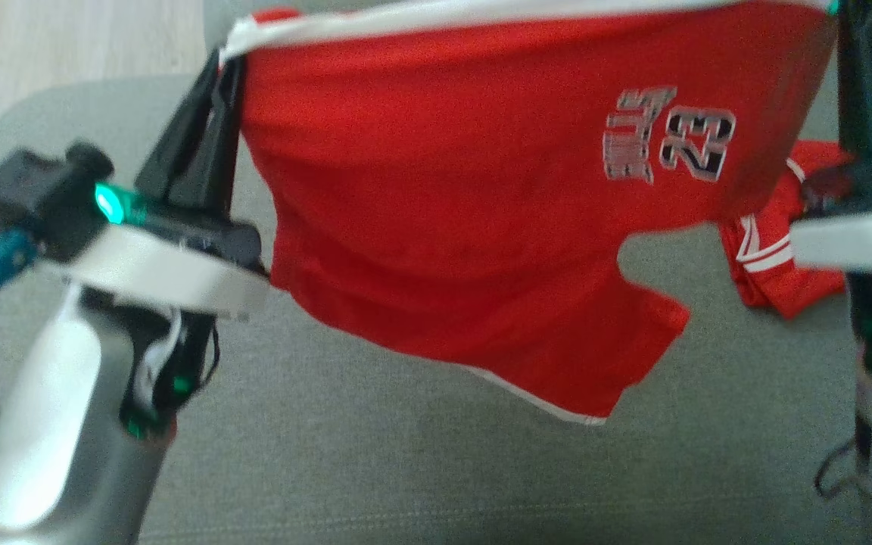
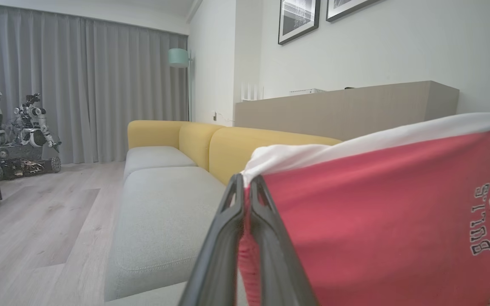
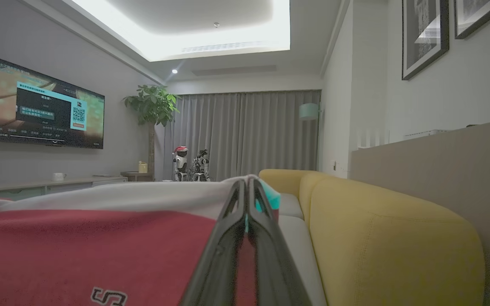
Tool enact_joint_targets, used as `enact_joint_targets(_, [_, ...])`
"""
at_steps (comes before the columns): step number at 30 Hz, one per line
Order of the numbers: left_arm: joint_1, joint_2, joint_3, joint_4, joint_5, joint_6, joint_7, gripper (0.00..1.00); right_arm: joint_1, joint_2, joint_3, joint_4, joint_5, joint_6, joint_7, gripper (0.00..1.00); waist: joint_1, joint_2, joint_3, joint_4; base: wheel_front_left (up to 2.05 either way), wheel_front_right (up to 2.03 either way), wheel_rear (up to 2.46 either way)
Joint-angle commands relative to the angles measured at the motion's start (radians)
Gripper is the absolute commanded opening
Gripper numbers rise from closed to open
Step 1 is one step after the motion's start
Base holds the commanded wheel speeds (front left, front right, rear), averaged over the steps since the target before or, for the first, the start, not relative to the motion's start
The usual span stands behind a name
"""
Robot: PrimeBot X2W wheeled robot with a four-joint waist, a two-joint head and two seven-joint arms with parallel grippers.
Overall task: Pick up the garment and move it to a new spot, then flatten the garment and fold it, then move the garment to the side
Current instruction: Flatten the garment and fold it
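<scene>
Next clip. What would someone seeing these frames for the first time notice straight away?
A red garment with a white band and a 23 print hangs stretched in mid-air across the head view, above the grey sofa seat. The left gripper and right gripper each pinch a top corner, jaws shut on the cloth. A second red striped piece lies on the seat at the right.

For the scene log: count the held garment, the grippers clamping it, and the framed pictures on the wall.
Red garment: 1
Grippers shut on it: 2, left gripper, right gripper
Framed pictures: 2
Total: 5
</scene>
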Motion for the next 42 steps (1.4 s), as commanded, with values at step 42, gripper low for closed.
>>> enact_joint_targets(42, [-0.344, -0.244, 0.154, 1.016, 0.027, -0.236, -0.278, 0.0, -0.456, 0.05, 0.457, 1.254, 0.383, -0.001, -0.432, 0.0, 0.0, 0.0, 0.229, -0.015, 0.0, 0.0, 0.0])
